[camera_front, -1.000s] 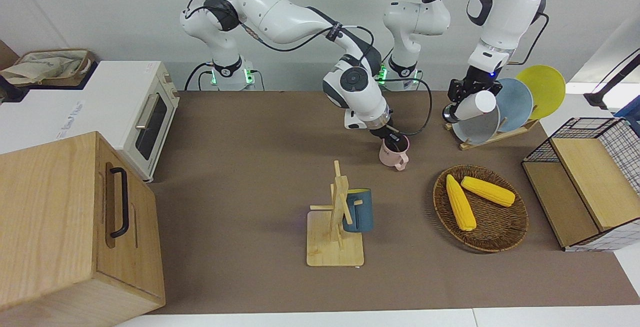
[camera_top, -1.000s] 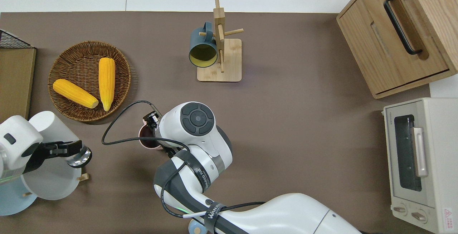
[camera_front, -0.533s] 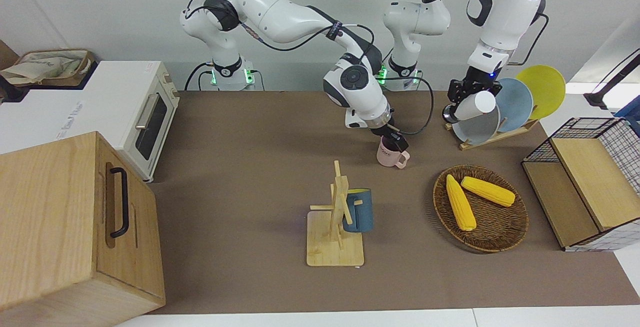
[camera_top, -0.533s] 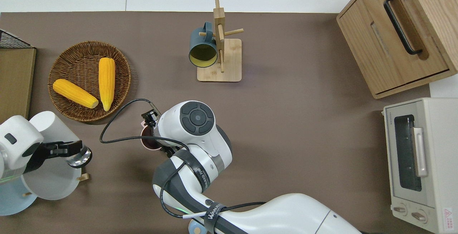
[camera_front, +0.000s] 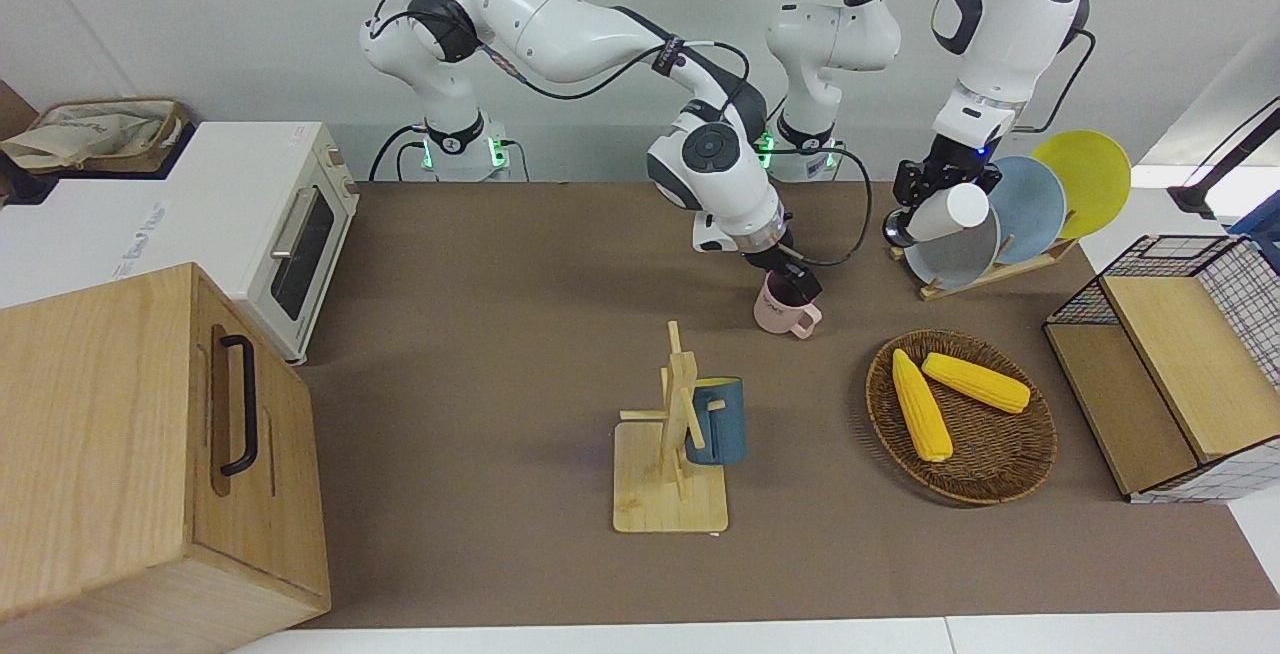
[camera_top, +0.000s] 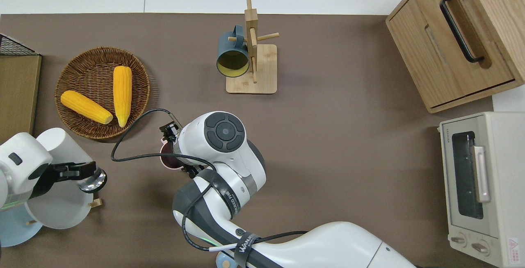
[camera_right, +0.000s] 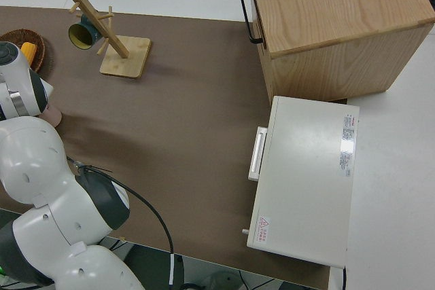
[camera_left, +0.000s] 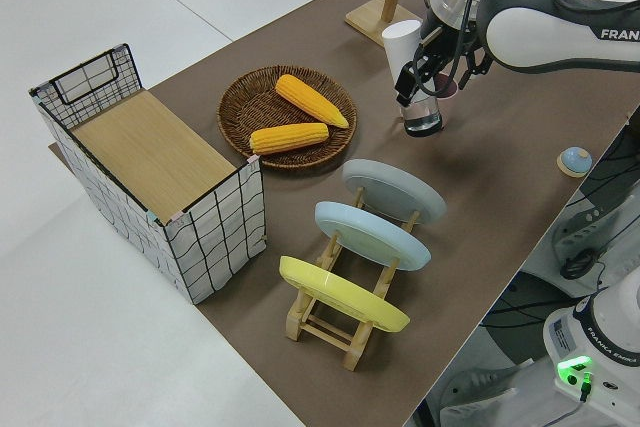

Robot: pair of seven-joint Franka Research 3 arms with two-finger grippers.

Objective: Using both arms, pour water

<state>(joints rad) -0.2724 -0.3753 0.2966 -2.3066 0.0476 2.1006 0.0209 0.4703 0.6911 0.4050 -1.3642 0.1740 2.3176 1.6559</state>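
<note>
A: Item one, both arms. Condition?
B: Two large white jointed arms, dark grey joint caps, black cables, black two-finger ends. Both are at work over the brown counter point(camera_front: 520, 264).

A: Right pincer point(camera_front: 797, 286)?
B: Set at the rim of a pink mug point(camera_front: 781, 314), wide open. The mug has a side handle and a dark inside, and is near the middle of the counter, nearer to the robots than the wooden mug rack point(camera_front: 672, 434). I cannot tell whether it rests on the counter.

A: Left pincer point(camera_top: 77, 171)?
B: Clamped round a white cylindrical cup point(camera_front: 948, 213), tilted, with a metallic end point(camera_top: 93, 181) pointing toward the pink mug. It is held over the grey plate point(camera_top: 57, 208) of the plate rack.

A: Other stock?
B: A blue mug point(camera_front: 716, 420) hanging on the rack. A wicker basket point(camera_front: 1000, 464) with two corn cobs point(camera_front: 920, 404), toward the left arm's end. A blue plate point(camera_left: 372, 235) and a yellow plate point(camera_left: 340, 294) in the plate rack. A wire-sided box point(camera_left: 160, 177), a wooden cabinet point(camera_front: 150, 454) and a toaster oven point(camera_front: 250, 214).
</note>
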